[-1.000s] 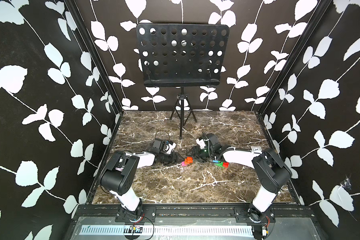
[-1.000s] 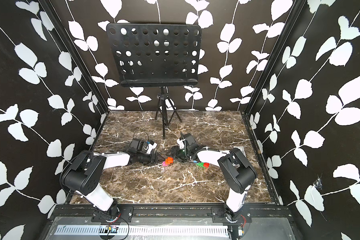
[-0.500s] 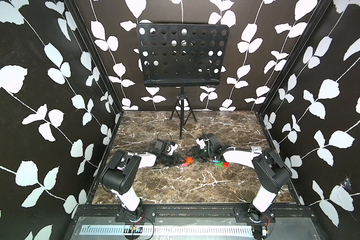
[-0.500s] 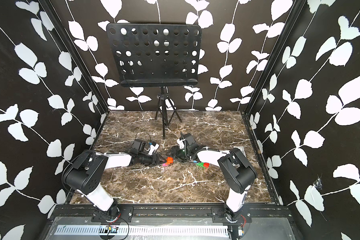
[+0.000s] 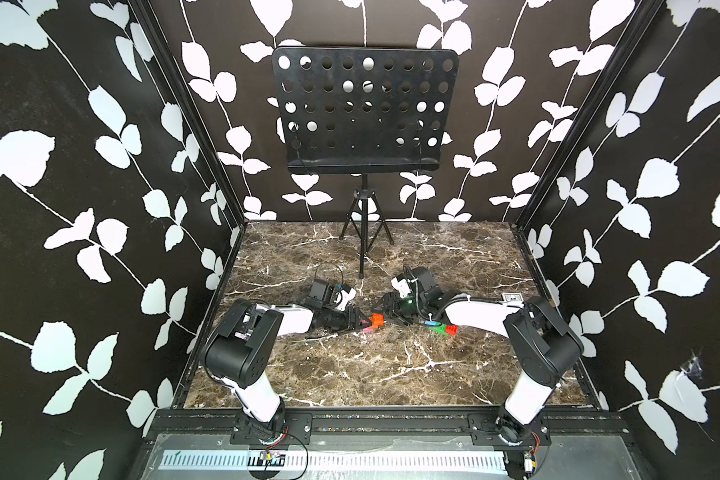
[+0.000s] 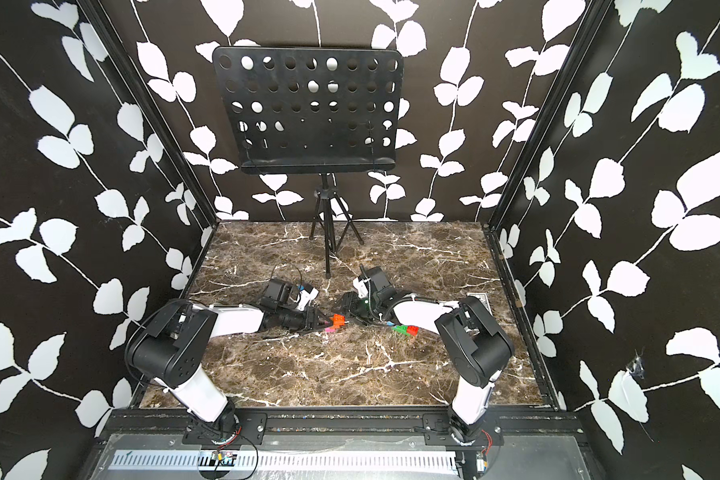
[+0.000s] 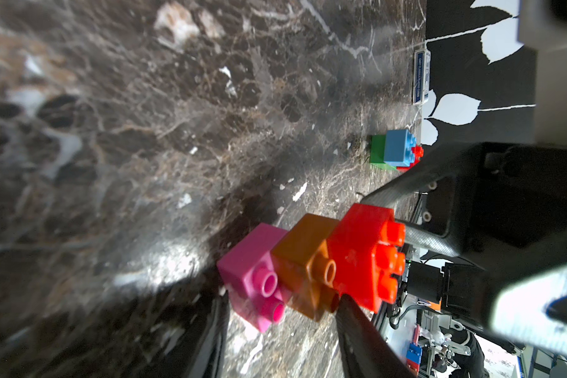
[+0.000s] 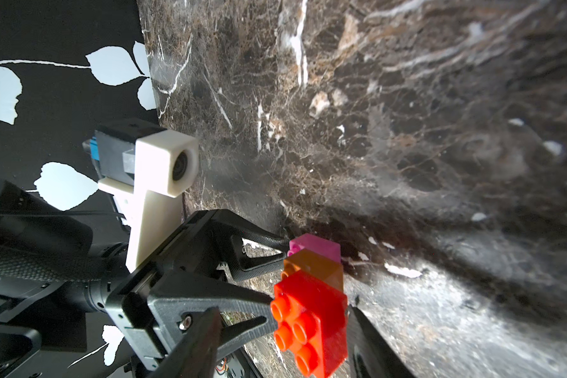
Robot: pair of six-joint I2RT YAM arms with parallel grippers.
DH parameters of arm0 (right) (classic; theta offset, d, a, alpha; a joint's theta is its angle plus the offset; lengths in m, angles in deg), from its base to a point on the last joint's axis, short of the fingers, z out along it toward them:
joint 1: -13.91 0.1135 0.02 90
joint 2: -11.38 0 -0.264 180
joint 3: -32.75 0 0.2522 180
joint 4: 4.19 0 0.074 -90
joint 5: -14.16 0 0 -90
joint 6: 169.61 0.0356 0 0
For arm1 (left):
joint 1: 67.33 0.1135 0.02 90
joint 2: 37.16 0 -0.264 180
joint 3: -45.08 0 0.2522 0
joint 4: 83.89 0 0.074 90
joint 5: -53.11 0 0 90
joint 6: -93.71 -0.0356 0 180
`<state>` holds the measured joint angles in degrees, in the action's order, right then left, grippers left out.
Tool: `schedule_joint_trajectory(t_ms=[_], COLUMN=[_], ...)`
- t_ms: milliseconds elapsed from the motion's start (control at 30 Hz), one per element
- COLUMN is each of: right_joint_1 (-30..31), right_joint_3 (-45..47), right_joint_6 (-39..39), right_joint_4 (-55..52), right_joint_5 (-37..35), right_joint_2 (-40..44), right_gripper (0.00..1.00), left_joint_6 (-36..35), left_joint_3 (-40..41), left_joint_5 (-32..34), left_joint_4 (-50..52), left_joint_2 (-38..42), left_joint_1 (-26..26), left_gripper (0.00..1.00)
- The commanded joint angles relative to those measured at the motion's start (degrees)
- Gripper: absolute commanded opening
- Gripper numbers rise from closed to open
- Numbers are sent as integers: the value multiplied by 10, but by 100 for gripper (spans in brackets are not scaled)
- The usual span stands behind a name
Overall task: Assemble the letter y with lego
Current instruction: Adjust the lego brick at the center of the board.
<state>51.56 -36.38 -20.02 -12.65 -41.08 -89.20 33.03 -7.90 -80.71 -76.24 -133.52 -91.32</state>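
In front of the music stand (image 5: 364, 116), the pink-orange-red stack (image 7: 311, 261) is sitting on the table (image 5: 350, 374), left claw (image 7: 280, 294) straddling its lower bricks, right claw (image 8: 284, 308) straddling the red top. I'm not seeing whether either is pinching. The green-blue-red cluster (image 5: 441, 329) is lying right of the stand.

Robot lab test booth, leaf-print walls (image 5: 100, 166), marble tabletop (image 5: 350, 374), music stand (image 5: 362, 112)

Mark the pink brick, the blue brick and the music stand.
pink brick (image 7: 252, 258), left wrist view, on its smooth side face.
blue brick (image 7: 396, 149), left wrist view, on its side face.
music stand (image 5: 362, 160), in a top view, on the desk's lower edge.
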Motion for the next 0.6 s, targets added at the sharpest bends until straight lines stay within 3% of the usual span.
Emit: schedule_joint_trajectory(t_ms=[0,233,567], right_joint_1=[5,3,-77], right_joint_3=[7,-16,-83], right_joint_6=[5,-40,-274], right_joint_4=[10,-47,-302], right_joint_5=[-1,-21,-74], right_joint_2=[10,29,121], right_gripper=[60,60,57], left_joint_6=[-13,-30,-25], left_joint_3=[5,10,9], left_joint_5=[29,44,45], left_joint_4=[20,31,21], left_joint_2=[-10,-18,-31], left_joint_1=[-2,-2,-2], left_gripper=[53,52,50])
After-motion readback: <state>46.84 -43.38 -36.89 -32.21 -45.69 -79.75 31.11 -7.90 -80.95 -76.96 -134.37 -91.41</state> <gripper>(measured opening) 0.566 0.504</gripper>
